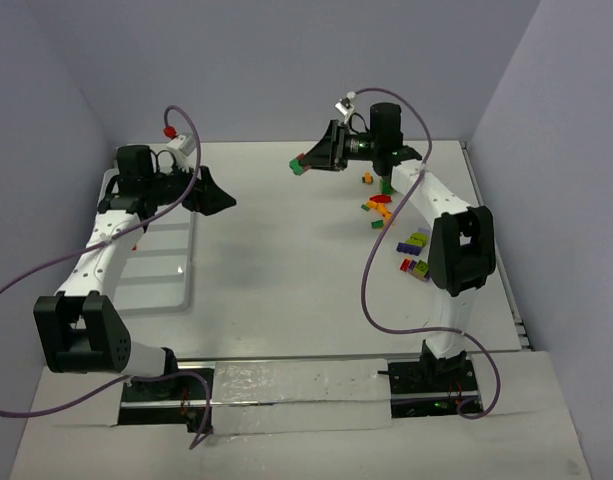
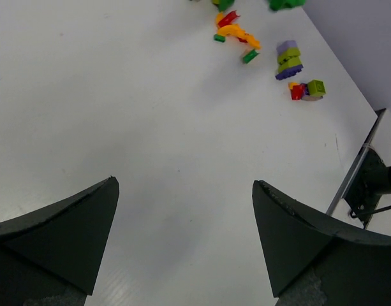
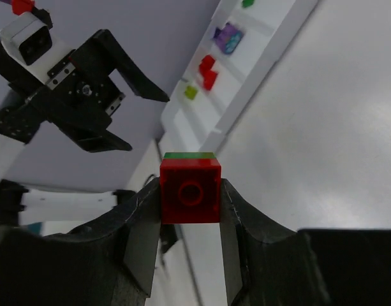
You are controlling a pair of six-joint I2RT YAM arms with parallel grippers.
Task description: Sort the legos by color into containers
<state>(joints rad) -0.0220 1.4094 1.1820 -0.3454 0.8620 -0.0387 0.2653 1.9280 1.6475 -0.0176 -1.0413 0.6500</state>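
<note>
Broadly, white table (image 1: 286, 270) lies between left-edge tray (image 1: 169, 285) and right-side legos (image 1: 417, 241).

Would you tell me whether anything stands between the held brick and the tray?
Only the open left gripper, hovering at the tray's right edge, lies between the tray and the red brick held in the right gripper.

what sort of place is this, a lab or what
Most likely a robotics lab test cell. A left arm and a right arm are mounted at the near edge of a white table, plain wall panels box it in, and the props are lego bricks and a divided tray.
</note>
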